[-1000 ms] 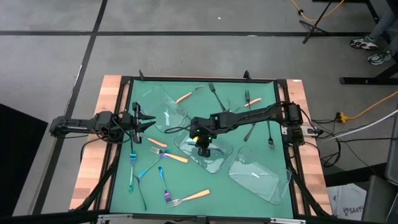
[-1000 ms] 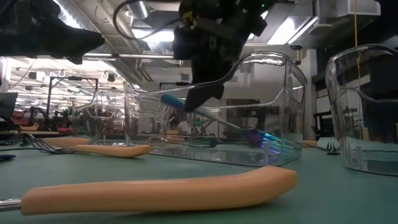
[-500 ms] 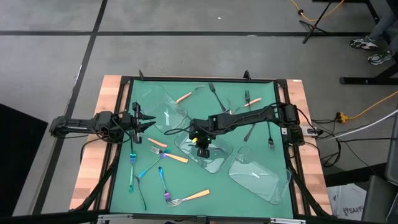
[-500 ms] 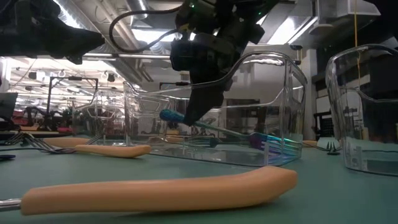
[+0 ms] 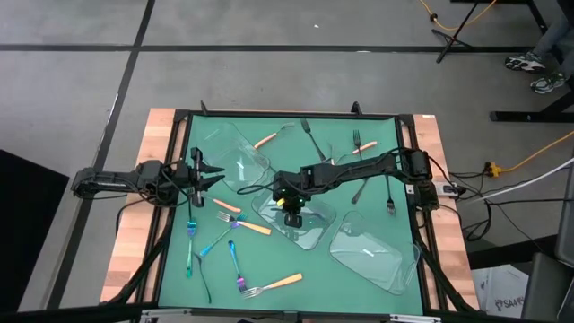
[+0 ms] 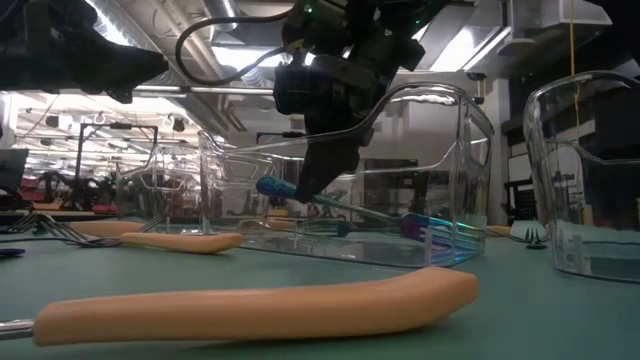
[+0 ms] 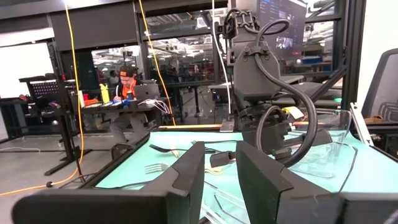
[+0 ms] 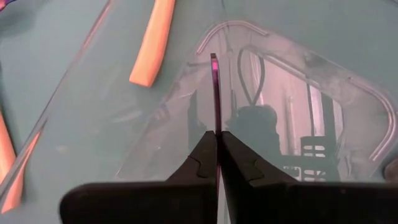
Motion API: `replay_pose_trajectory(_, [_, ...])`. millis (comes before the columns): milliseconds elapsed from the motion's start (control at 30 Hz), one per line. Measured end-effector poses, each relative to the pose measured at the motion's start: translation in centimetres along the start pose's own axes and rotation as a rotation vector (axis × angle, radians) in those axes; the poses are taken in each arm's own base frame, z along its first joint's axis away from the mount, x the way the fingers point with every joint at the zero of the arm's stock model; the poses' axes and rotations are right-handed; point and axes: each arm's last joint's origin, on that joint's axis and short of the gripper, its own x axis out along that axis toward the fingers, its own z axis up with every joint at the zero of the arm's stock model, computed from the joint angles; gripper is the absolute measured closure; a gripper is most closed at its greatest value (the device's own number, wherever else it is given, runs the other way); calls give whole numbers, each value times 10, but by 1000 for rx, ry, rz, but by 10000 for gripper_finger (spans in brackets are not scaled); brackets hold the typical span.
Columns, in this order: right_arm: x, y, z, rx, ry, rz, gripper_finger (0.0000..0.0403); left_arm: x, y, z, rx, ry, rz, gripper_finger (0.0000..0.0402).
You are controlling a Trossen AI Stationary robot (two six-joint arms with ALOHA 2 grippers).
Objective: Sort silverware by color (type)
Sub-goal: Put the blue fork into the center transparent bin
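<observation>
My right gripper [image 5: 291,213] reaches down into the middle clear tray [image 5: 316,235] and is shut on an iridescent blue-purple fork [image 6: 380,212]. In the low view the fork slants from its blue handle end [image 6: 268,186] down to its tines [image 6: 438,230] near the tray's floor; whether they touch it I cannot tell. The rest of the silverware lies flat on the green mat: orange-handled forks [image 5: 256,228] [image 5: 285,281], blue ones [image 5: 190,247] [image 5: 235,258] and dark ones [image 5: 311,135] [image 5: 390,193]. My left gripper [image 5: 208,172] waits open at the table's left edge. My right gripper pinches the fork's handle [image 6: 322,198] between its two fingers, close to the handle's free end, which sticks out a little behind them. The fingers [image 6: 318,170] slant down from above. In the right wrist view the thin handle [image 8: 214,93] runs straight out from between the shut fingertips.
Two more clear trays stand on the mat, one at the far left [image 5: 235,152] and one at the near right [image 5: 375,253]. In the low view an orange handle [image 6: 260,305] lies close in front. A black frame [image 5: 179,126] rims the mat.
My right gripper has sunk a little deeper into the middle tray with the fork still pinched. The fork's handle end has come lower, nearer the tray's floor, and then both have kept still.
</observation>
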Motion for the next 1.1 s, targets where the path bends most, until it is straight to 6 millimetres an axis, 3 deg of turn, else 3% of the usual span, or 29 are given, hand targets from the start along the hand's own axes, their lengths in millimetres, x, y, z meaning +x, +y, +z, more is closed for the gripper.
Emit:
replay_pose_trajectory(333, [0,0,0,0,0,0,394,0,0,0,0,1,0,315])
replay_pose_trajectory(700, [0,0,0,0,0,-1,306,0,0,0,-1,0,0,315])
replay_pose_trajectory(967, [-2,1,0,-1,-4,0,306,0,0,4,-82,-45,-15,315])
replay_pose_trajectory(1100, [-14,4,4,-9,-36,4,307,0,-1,7,-96,-74,-48,315])
